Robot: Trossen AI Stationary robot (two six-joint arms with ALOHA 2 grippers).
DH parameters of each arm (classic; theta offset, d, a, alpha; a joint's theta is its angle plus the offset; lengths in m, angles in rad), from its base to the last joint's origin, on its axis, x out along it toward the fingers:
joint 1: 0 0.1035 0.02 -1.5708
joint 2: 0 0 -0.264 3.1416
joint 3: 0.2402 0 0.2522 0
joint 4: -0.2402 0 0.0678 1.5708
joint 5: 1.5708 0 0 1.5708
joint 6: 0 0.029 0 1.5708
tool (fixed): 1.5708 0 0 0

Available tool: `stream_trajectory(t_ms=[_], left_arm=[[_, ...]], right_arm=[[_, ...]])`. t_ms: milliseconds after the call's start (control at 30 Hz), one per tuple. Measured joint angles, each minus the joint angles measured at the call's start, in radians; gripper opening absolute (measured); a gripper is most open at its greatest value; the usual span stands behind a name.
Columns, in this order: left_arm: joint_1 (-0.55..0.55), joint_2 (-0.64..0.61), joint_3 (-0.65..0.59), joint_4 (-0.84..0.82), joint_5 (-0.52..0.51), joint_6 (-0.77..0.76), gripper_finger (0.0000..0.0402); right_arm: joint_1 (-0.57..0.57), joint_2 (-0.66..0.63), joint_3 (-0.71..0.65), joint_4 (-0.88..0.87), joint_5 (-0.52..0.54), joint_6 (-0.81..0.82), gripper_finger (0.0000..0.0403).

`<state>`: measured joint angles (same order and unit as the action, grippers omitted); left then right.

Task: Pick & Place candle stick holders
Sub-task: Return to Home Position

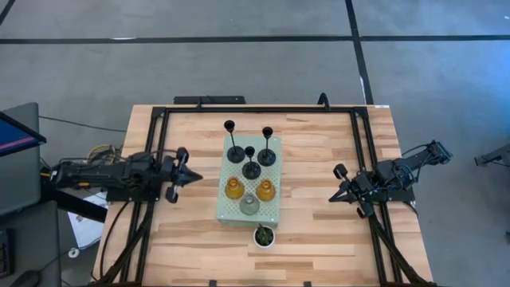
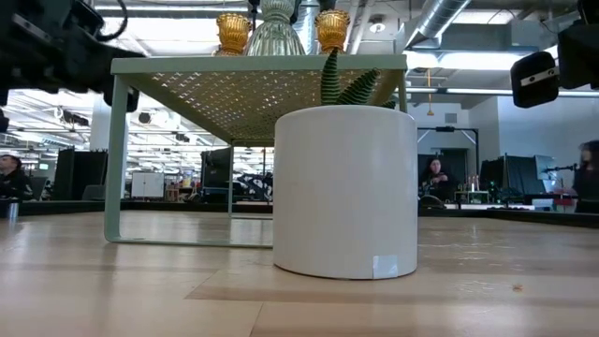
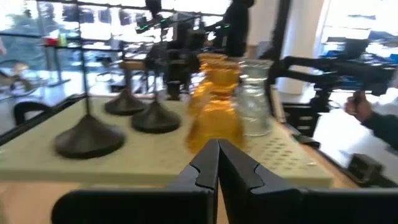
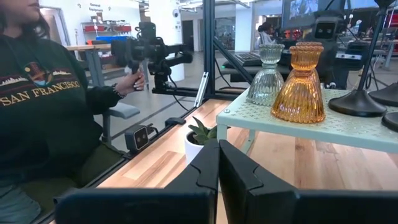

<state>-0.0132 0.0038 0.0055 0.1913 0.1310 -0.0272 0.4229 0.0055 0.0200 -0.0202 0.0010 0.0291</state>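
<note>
We count all six holders standing on the shelf (image 1: 273, 212), which lies between the two grippers, well clear of both sets of tips. The left gripper (image 1: 197, 178) hangs off the shelf's one side with its jaws closed on nothing. In its wrist view the two fingers meet in a point, and an amber holder (image 3: 214, 115) stands straight ahead of them with the clear holder (image 3: 254, 99) just beyond it. The right gripper (image 1: 332, 198) sits off the opposite side, jaws likewise pressed together and empty. The other amber holder (image 4: 300, 87) is the nearest thing ahead of those jaws, up on the shelf, and the plant (image 4: 202, 134) stands lower down, beside the shelf leg. The three black holders (image 1: 251, 169) stand upright in a cluster at the far end of the shelf, farther from the plant than the glass ones. The two amber ones stand side by side and the clear one sits just in front of them, toward the plant. We see no holder on the bare table (image 1: 319, 151), none tipped over, and none in either grip. So we judge the placing finished. All that seems left is for the arms to draw in to their rest poses, and that should call for no contact with the shelf. A person (image 4: 43, 93) sits beyond the table's edge, away from both grippers.
</note>
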Motion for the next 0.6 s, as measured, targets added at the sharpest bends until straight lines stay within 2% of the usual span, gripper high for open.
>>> stream_trajectory(t_ms=[167,600], left_arm=[[0.046,0.035,0.0,-0.034,-0.002,-0.011,0.0008],[0.048,0.17,0.0,-0.041,-0.003,0.052,0.0008]], right_arm=[[0.0,0.0,0.0,-0.002,0.0,-0.004,0.0],[0.0,0.001,0.0,-0.003,0.0,-0.003,0.0]])
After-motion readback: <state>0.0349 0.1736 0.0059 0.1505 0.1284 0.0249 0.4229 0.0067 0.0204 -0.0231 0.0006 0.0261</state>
